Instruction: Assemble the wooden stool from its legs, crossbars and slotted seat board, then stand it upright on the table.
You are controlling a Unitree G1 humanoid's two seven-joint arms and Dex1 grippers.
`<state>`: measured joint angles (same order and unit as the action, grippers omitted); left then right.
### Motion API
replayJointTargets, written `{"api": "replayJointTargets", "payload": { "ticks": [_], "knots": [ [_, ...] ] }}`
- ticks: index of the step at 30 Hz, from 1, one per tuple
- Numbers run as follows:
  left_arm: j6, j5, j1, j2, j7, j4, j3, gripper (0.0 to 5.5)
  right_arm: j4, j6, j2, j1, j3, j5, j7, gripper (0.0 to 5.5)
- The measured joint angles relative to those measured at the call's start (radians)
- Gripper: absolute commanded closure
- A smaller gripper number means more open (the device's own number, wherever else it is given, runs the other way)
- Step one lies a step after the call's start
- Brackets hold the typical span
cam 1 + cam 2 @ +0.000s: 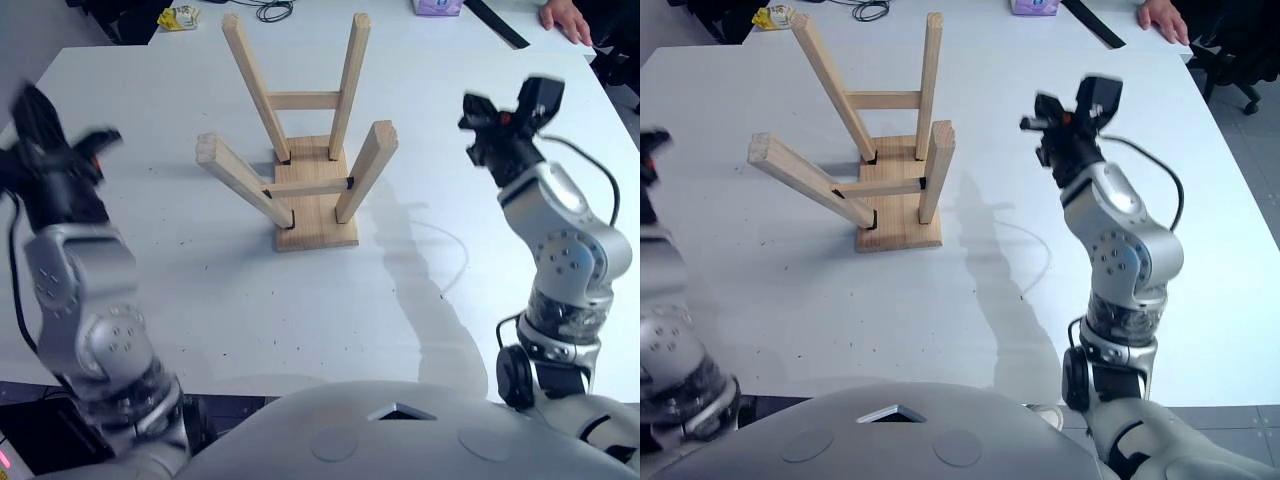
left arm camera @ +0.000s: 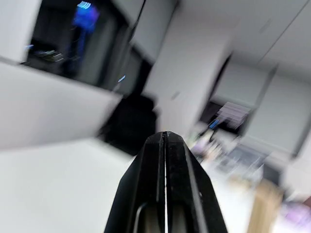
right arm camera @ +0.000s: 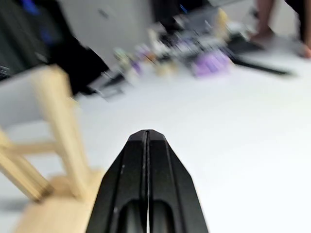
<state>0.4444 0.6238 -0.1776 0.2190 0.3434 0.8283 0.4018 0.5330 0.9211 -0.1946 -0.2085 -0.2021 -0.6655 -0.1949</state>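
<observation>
The wooden stool stands upside down mid-table, its seat board flat on the white table and its legs pointing up. The near left leg leans outward; the near right leg and both far legs stand steeper. One crossbar joins the far pair and another the near pair. My left gripper is raised at the table's left side, shut and empty. My right gripper is held up to the right of the stool, also shut on nothing.
A thin cable's shadow lies on the table right of the stool. At the far edge are a purple box, a black strap, a yellow item, dark cables and a person's hand.
</observation>
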Motion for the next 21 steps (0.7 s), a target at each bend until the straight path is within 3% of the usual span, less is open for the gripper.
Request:
{"api": "replayJointTargets", "payload": {
  "ticks": [3, 7, 9, 13, 16, 18, 21],
  "knots": [
    [0.035, -0.116, -0.200, -0.023, -0.026, 0.097, -0.232, 5.49, 0.169, 0.108, 0.077, 0.098, 0.000, -0.040, -0.102, 5.50],
    [0.043, -0.261, -0.163, -0.049, -0.013, 0.132, -0.397, 5.49, 0.280, 0.168, 0.126, 0.103, 0.056, -0.047, -0.155, 5.50],
    [0.043, -0.321, -0.145, -0.070, 0.016, 0.143, -0.384, 5.49, 0.295, 0.172, 0.106, 0.100, 0.062, 0.024, -0.195, 5.50],
    [0.050, -0.403, -0.137, -0.090, 0.084, 0.134, -0.202, 5.49, 0.293, 0.182, 0.082, 0.101, 0.036, 0.168, -0.275, 5.50],
    [0.067, -0.447, -0.141, -0.117, 0.103, 0.117, -0.154, 5.49, 0.291, 0.187, 0.074, 0.100, 0.037, 0.214, -0.274, 5.50],
    [0.097, -0.412, -0.127, -0.138, 0.062, 0.112, -0.196, 5.49, 0.292, 0.211, 0.118, 0.094, 0.048, 0.169, -0.222, 5.50],
    [0.158, -0.282, -0.062, -0.106, -0.134, 0.110, -0.400, 5.49, 0.314, 0.250, 0.173, 0.086, 0.155, -0.007, -0.062, 5.50]
  ]
}}
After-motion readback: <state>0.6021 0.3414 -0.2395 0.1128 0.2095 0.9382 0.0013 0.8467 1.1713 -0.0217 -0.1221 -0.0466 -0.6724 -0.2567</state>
